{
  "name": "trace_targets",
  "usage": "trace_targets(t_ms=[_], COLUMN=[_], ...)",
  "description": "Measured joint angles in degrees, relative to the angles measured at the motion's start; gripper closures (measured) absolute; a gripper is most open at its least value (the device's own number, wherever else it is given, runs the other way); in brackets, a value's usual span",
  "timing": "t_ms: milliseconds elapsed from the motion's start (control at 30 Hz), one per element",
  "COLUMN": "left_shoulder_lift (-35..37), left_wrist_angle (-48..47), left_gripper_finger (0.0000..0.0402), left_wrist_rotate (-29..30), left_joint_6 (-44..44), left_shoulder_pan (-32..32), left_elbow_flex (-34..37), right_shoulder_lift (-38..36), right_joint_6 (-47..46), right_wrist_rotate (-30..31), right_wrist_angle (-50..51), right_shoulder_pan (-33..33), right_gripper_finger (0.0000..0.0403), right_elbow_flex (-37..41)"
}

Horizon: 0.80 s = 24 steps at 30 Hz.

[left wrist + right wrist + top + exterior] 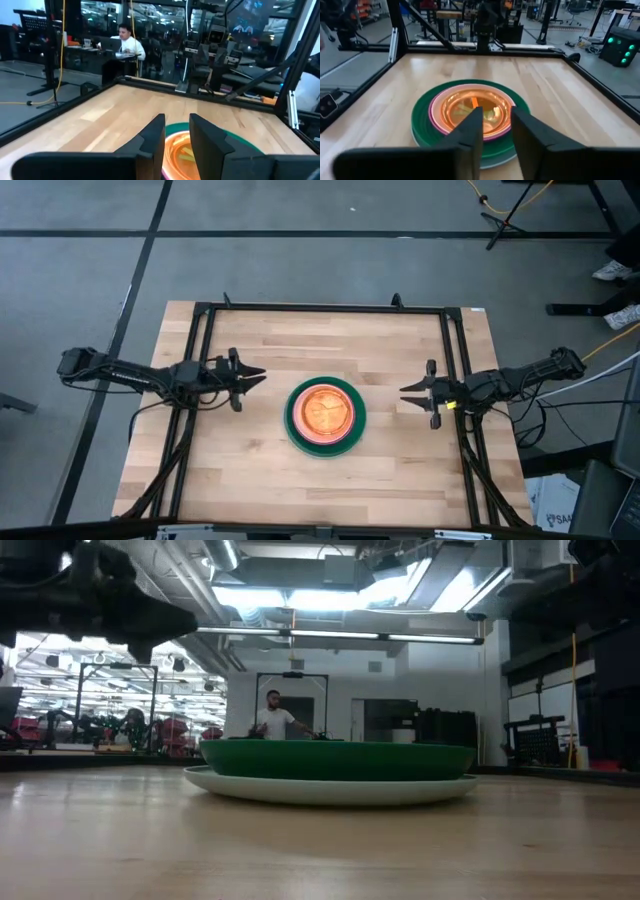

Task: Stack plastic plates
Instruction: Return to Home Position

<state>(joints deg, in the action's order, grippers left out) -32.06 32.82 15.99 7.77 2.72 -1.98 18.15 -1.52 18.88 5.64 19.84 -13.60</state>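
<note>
The plastic plates stand as one stack (325, 415) at the table's middle. A pale plate (330, 790) rests on the wood, with the large dark green plate (422, 125) on it. Pink-rimmed plates (436, 111) sit in that, and a translucent orange one (457, 107) lies on top. My left gripper (255, 377) hovers to the left of the stack, pointing level at it, open with nothing between its fingers (152, 140). My right gripper (408, 390) hovers to the right of the stack, also open and holding nothing; its fingers (470, 131) frame the stack from a distance.
A black metal frame (320, 308) runs along the table's far, left and right edges. Bare wood (250, 470) lies all round the stack. A person (272, 718) sits at a desk in the room beyond the table.
</note>
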Motion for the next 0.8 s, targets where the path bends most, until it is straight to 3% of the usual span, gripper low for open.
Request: trace_targets(t_ms=[233,367,533,667,800], left_shoulder_lift=[7.18,9.54,11.29,12.48,13.12], left_wrist_angle=[-6.67,-8.56,-8.87,-9.58,-10.36], left_gripper_finger=[0.0319,0.0319,0.0319,0.0319,0.0319], left_wrist_rotate=[4.43,4.15,-1.1,-8.5,-9.36], left_joint_6=[0.68,0.66,-1.92,-2.23,-2.19], left_shoulder_pan=[0.02,0.02,0.02,-0.22,-1.14], left_elbow_flex=[1.55,1.55,1.55,1.55,1.55], right_shoulder_lift=[-4.06,-6.71,-10.2,-12.25,-13.74], right_joint_6=[-1.2,-1.22,-0.58,0.64,1.78], right_wrist_rotate=[-0.47,-0.67,-4.24,-10.41,-8.8], right_wrist_angle=[0.98,0.67,-2.29,-6.15,-6.21], right_shoulder_pan=[0.0,0.0,0.0,0.0,0.0], right_gripper_finger=[0.0392,0.0395,0.039,0.04,0.04], right_elbow_flex=[1.62,3.82,8.11,10.68,12.01])
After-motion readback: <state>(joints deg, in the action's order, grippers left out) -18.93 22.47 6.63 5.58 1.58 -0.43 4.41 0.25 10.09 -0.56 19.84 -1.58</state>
